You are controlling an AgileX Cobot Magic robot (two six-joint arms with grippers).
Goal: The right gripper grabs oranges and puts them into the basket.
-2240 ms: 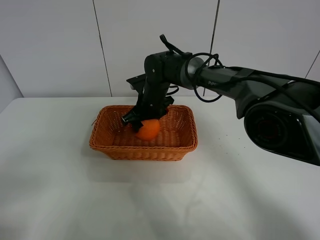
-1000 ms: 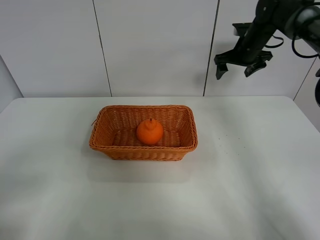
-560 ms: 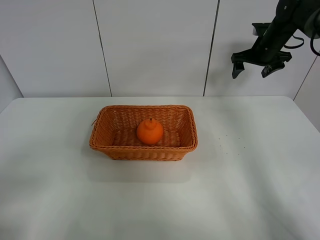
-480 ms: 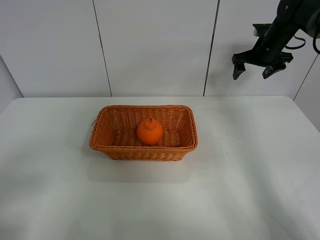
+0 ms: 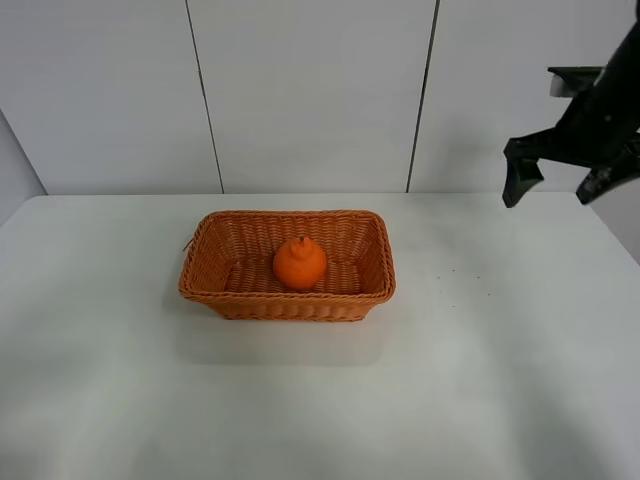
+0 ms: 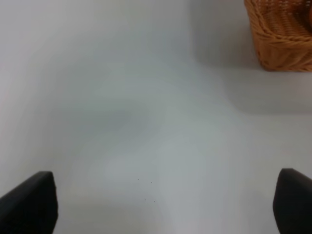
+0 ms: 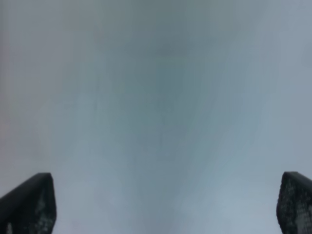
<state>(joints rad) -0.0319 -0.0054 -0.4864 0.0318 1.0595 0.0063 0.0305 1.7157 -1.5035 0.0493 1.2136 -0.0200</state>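
At the far right edge, above the worktop: the right claw (image 5: 552,183) hangs in the air with nothing in it.
Right claw state: spread wide, its two black fingers (image 5: 518,178) well apart; in its own wrist view only the two finger ends (image 7: 28,204) show at the corners, with blurred pale grey between them.
Right claw and basket: well apart, the claw off to the right and higher than the rim.
Left claw: seen only in its own wrist view (image 6: 161,202), fingers spread to the two lower corners, nothing between them but bare worktop (image 6: 136,122).
Left claw surroundings: a corner of the basket (image 6: 280,36) shows at the edge of that view, apart from the fingers.
Basket: a rectangular woven wicker basket (image 5: 225,295), orange-brown, with sloping sides and a braided rim, standing on the white worktop (image 5: 320,400) a little left of the middle.
Basket contents: one orange (image 5: 300,263), resting on the basket floor near the middle, close to the front wall.
Orange look: bright orange, round, with a knobby raised top that points upward; much smaller than the basket.
Orange contact: nothing touches it apart from the basket.
Backdrop: pale wall panels (image 5: 310,90) with dark seams stand behind the worktop.
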